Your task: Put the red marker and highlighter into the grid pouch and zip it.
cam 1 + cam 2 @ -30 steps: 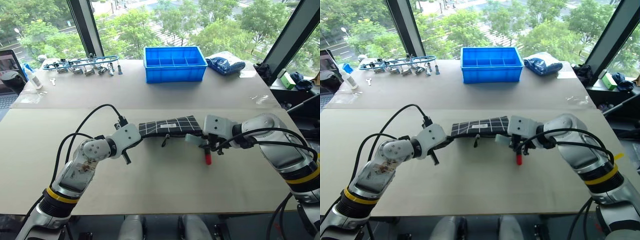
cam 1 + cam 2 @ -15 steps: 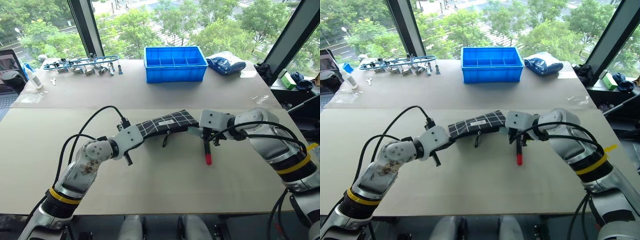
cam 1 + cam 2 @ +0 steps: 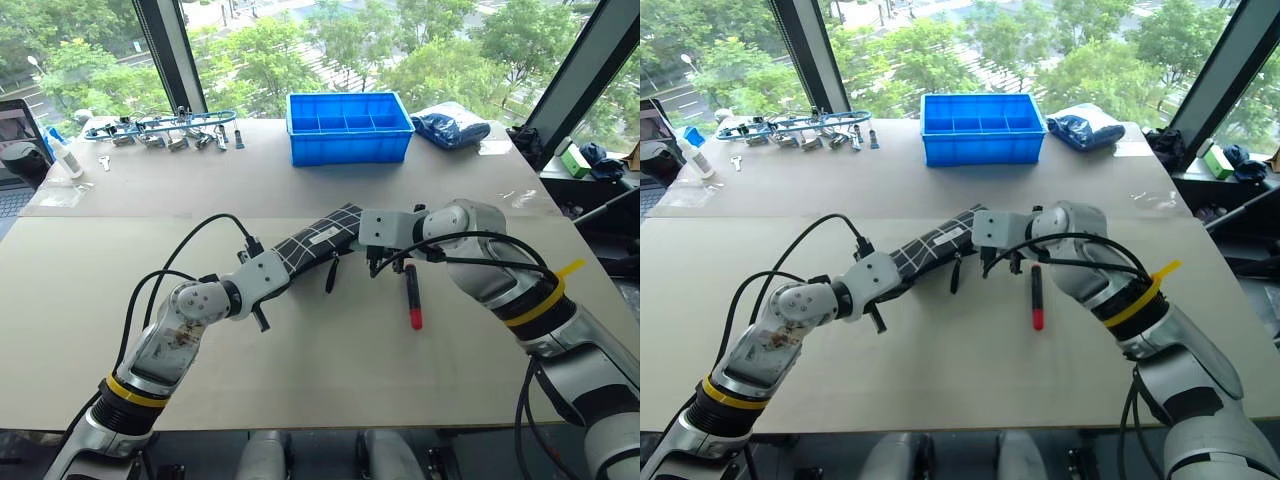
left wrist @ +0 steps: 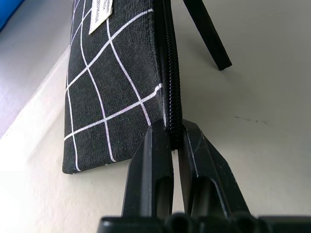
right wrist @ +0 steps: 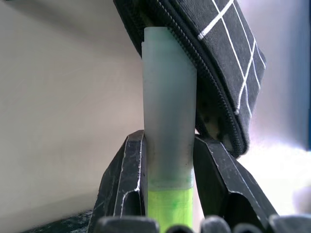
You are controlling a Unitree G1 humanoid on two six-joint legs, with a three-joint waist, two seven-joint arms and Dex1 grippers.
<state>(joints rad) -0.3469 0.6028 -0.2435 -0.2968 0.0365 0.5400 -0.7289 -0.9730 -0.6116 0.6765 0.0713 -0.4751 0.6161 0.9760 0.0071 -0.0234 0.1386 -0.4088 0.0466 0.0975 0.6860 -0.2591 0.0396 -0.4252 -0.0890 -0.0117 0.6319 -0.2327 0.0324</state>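
The grid pouch (image 3: 322,238) is held up slantwise above the pale table (image 3: 330,370), its black zipper pull cord (image 3: 331,275) hanging toward the tabletop. The left gripper (image 4: 173,141) is clamped on the pouch's zipper edge at the lower end, its two black fingers (image 4: 153,170) pressed together on the coil. The right gripper (image 5: 169,160) is closed around the highlighter (image 5: 168,121), gripping the pale mint-green body just above the lime-green cap; the far end of the highlighter sits at the pouch's open mouth, touching the zipper edge. The red marker (image 3: 412,298) lies flat on the table just beside the right gripper and apart from the pouch, red end toward the robot. A blue plastic bin (image 3: 349,127) stands at the far side of the table, well apart from the pouch.
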